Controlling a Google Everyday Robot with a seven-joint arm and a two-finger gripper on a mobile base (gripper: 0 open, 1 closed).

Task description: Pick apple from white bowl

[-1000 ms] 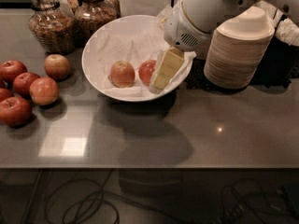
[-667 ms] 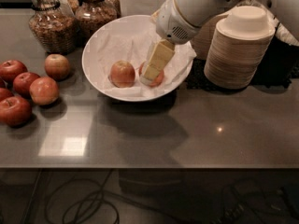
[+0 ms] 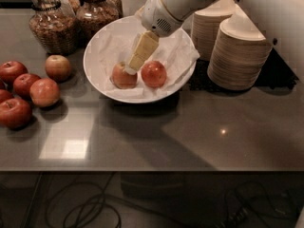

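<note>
In the camera view the pincer point(image 3: 133, 65) reaches down into the white bowl point(image 3: 92, 72) on the table point(image 3: 190, 137), its tip at the top of a paler apple point(image 3: 122, 78). Whether it stands wide or narrow I cannot tell. The apple point(image 3: 154, 74), deep red, lies in the bowl just beside that paler one.

I see a dim, warm-toned scene. Light falls from above: a pale rectangular reflection lies on the near left of the table point(image 3: 199, 146), and a small glint on its near right. The white bowl point(image 3: 95, 46) is the brightest area. The gripper point(image 3: 132, 66) hangs over its middle, and the arm point(image 3: 180, 4) casts a broad shadow towards me.
</note>
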